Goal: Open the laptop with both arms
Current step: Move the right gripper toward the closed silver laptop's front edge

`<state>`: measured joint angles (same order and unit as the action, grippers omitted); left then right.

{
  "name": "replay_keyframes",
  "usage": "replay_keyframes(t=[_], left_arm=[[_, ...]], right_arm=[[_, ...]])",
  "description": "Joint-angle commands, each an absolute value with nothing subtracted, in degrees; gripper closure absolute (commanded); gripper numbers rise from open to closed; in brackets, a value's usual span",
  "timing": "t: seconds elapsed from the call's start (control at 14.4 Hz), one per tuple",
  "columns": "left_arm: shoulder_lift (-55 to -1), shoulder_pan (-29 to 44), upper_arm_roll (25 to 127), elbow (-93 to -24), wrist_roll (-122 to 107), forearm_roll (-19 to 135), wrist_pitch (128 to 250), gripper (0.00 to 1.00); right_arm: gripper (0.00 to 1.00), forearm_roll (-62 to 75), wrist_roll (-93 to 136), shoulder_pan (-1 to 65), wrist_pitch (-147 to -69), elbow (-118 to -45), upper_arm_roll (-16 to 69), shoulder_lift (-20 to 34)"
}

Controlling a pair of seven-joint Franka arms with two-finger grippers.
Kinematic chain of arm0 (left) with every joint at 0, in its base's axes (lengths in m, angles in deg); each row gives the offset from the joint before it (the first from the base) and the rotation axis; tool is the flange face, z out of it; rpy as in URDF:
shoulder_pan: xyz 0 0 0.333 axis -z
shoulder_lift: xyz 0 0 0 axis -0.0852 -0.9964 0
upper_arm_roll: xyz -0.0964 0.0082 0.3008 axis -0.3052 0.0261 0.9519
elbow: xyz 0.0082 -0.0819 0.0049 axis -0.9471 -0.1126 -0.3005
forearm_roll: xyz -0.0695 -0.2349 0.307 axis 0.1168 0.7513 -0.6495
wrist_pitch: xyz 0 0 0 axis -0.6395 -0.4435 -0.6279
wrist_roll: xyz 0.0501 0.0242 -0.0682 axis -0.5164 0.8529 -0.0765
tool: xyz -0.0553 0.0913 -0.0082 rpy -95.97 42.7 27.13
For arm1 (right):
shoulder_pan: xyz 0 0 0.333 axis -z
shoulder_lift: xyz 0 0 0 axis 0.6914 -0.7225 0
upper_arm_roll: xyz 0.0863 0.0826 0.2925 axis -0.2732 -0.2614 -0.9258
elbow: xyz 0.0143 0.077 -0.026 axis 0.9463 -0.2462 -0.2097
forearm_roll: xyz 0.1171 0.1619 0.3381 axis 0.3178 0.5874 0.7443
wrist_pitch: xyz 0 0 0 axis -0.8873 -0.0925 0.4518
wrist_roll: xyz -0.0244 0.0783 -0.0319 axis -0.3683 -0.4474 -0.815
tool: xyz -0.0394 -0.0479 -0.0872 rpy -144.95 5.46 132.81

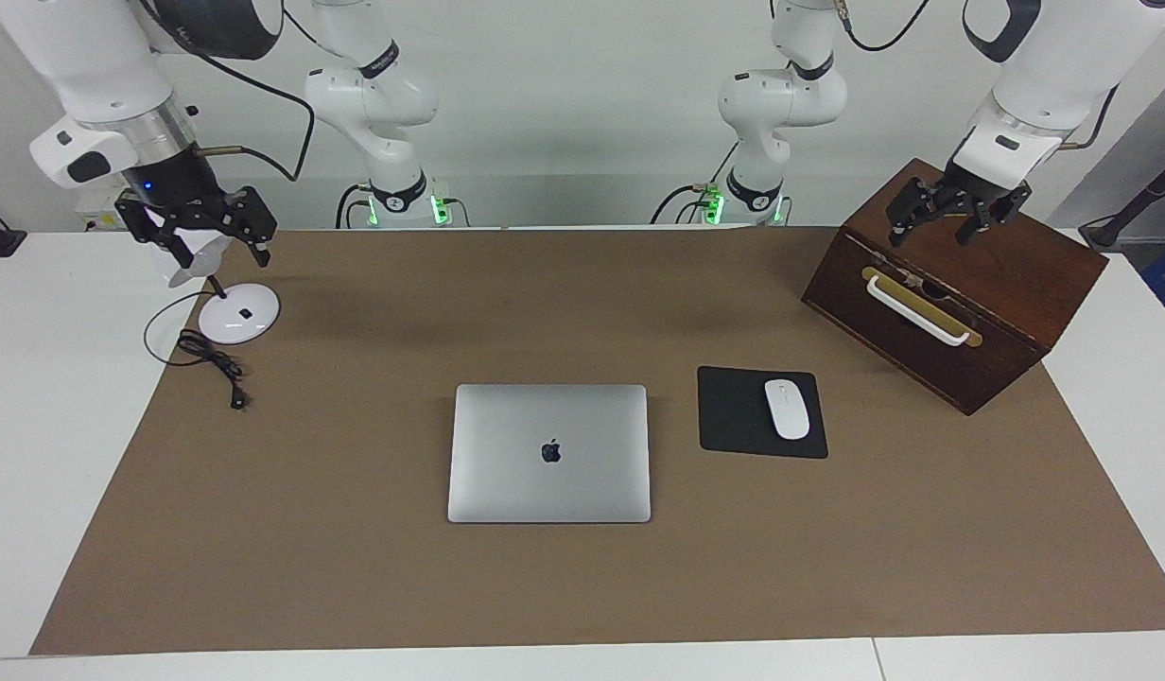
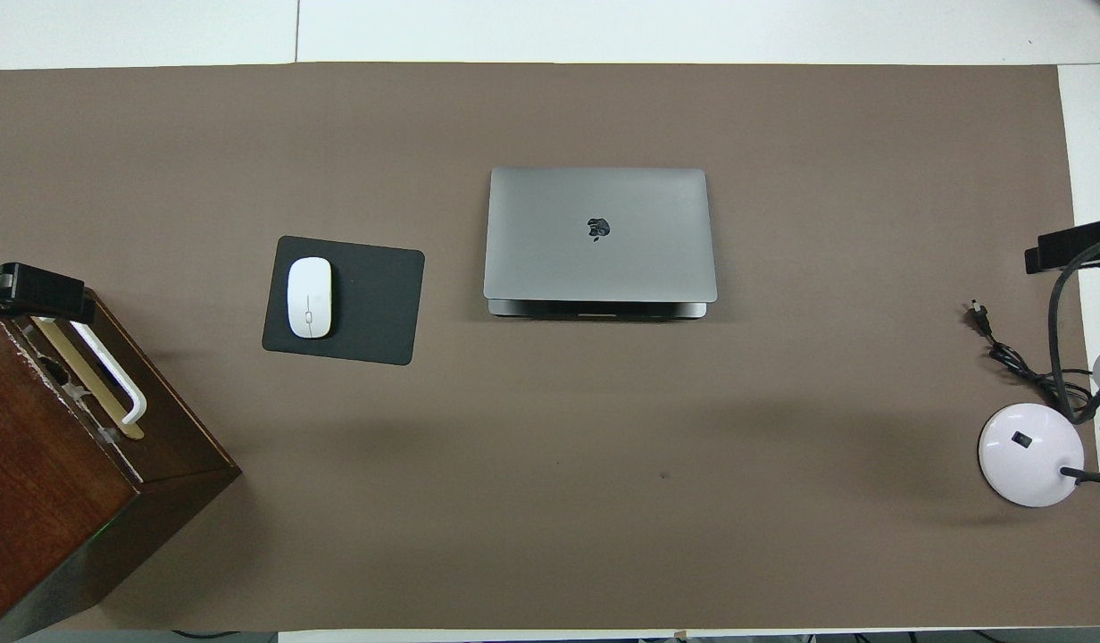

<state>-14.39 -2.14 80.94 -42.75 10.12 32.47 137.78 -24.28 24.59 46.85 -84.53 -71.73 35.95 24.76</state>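
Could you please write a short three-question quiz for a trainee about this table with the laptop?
1. True or false: the laptop is already open.
2. What lies on the black mousepad? A) a cable B) a white mouse C) nothing
3. Over which thing does the left gripper hang?

Key:
1. False; the lid is shut, logo up.
2. B.
3. Over the wooden box, fingers open. The right gripper hangs over the white lamp at the other end of the table.

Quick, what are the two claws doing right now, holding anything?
Left claw: open, holding nothing, up over the wooden box.
Right claw: open, holding nothing, up over the lamp.
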Motion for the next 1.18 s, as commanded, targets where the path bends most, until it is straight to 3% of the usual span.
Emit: replay_keyframes(t=[0.0, 1.11], left_arm=[[-14.23, -2.51, 80.64, -42.89, 10.4, 31.96, 137.42, 0.0], [-13.53, -3.22, 80.64, -43.68, 10.57, 31.78, 136.98, 0.0]], right_arm=[[0.0, -25.07, 23.95, 46.91, -85.91, -73.71, 36.06, 26.26], [0.0, -24.54, 23.69, 46.91, -87.67, -73.18, 37.11, 26.35]])
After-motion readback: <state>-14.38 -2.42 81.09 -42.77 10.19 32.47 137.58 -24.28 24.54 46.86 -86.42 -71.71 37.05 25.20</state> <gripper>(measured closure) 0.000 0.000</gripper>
